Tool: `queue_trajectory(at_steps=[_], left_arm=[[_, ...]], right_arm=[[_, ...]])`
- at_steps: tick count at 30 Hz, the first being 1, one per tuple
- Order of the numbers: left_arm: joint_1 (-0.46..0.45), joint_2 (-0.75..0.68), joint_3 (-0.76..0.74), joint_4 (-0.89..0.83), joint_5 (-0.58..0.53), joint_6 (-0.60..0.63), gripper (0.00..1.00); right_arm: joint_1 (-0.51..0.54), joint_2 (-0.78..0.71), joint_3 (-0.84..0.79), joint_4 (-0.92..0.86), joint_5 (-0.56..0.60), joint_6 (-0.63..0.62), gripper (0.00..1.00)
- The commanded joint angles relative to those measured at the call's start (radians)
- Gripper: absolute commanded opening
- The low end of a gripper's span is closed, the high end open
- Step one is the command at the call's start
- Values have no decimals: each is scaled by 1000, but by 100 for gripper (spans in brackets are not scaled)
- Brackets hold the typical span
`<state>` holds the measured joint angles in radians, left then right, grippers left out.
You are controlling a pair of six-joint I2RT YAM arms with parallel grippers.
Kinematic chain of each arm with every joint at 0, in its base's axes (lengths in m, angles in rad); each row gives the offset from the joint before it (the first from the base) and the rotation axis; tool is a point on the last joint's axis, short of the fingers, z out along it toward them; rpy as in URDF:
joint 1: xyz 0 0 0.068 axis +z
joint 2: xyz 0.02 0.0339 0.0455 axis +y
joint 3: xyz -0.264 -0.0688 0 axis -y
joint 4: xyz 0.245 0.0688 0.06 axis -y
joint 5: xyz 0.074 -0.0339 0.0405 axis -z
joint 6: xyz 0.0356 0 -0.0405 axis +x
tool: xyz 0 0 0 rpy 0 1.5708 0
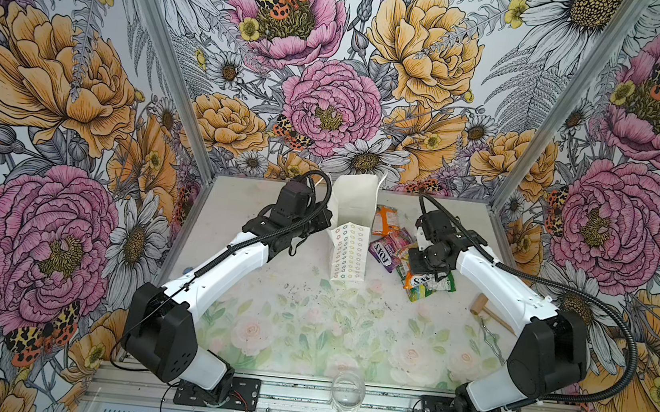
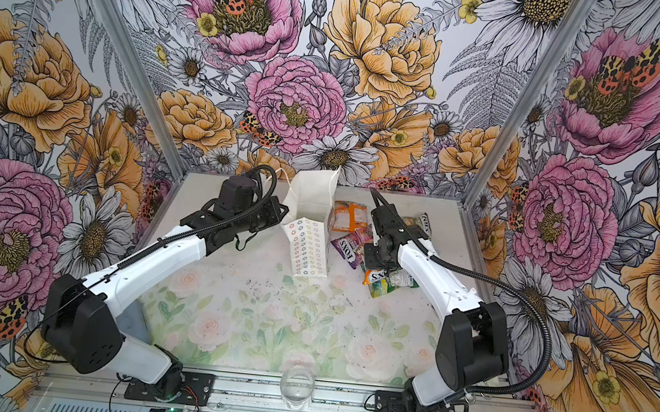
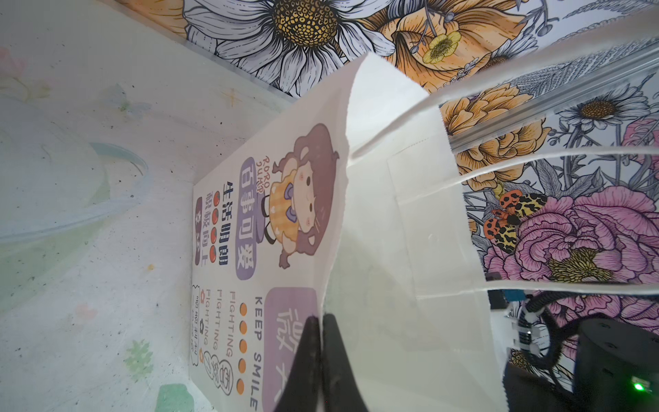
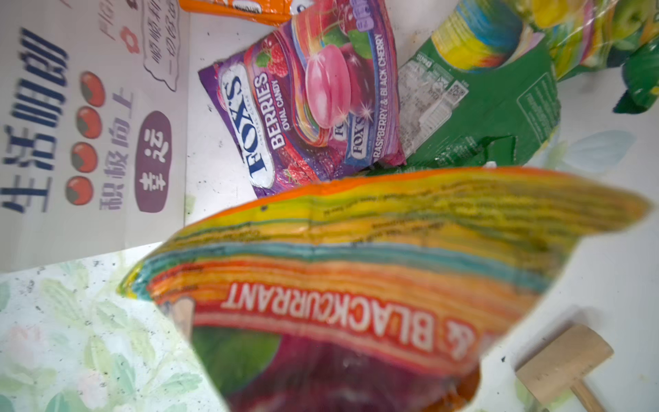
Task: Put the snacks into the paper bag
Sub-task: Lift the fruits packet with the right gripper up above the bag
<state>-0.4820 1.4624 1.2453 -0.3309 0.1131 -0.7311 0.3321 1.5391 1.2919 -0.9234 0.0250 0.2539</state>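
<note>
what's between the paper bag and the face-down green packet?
The purple FOX'S Berries packet, overlapping the green packet and close beside the paper bag. Clearest in the right wrist view.

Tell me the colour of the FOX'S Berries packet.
The Berries packet is purple; right wrist view shows it best.

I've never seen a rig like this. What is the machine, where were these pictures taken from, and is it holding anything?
Two robot arms work at a table. Two pictures look down from above; two come from cameras on the wrists. The left fingers pinch the rim of a white paper bag. The right fingers seem to hold an orange packet; a purple packet and a green packet lie near the bag. A wooden mallet and a glass sit apart.
</note>
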Motion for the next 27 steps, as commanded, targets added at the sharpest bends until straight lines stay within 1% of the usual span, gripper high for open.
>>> queue_trajectory(at_steps=[1,8,13,19,22,27], left_arm=[[4,-33,-21,13,17,-6,0],[4,-36,-22,15,17,-7,0],[5,-38,-26,18,17,-8,0],[2,-37,-28,20,17,-11,0],[0,-36,-27,21,16,-13,0],[-1,-33,-27,23,15,-14,0]], right_arm=[[-9,-82,63,25,-8,39,0],[-15,-157,153,7,36,82,0],[-15,-191,255,6,29,102,0],[-10,-187,453,9,-1,124,0],[8,-157,578,9,-7,134,0],[70,-70,774,26,-4,130,0]])
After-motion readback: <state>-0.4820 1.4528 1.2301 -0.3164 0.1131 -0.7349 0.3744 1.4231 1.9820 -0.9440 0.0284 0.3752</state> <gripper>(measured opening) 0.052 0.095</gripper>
